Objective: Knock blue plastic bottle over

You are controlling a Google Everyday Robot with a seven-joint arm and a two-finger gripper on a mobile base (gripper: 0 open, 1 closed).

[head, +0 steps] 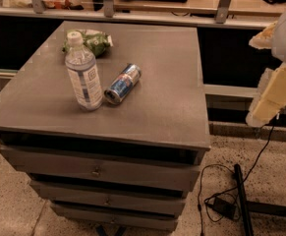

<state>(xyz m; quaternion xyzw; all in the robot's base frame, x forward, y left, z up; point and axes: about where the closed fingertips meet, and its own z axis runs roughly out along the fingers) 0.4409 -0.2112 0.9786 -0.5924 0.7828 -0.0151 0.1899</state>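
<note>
The blue plastic bottle (84, 75) stands upright on the left part of the grey cabinet top (162, 92). It is clear, with a white cap and a white and pale blue label. A blue and silver drink can (123, 83) lies on its side just right of the bottle. A green and white snack bag (92, 41) lies behind the bottle. My gripper (253, 81) hangs at the right edge of the view, beyond the cabinet's right side and far from the bottle. Its cream fingers (274, 96) stand apart and hold nothing.
The cabinet has several drawers (98, 170) below its top. A low shelf with rails (132, 6) runs behind it. A black cable and a stand base (238, 193) lie on the speckled floor at the right.
</note>
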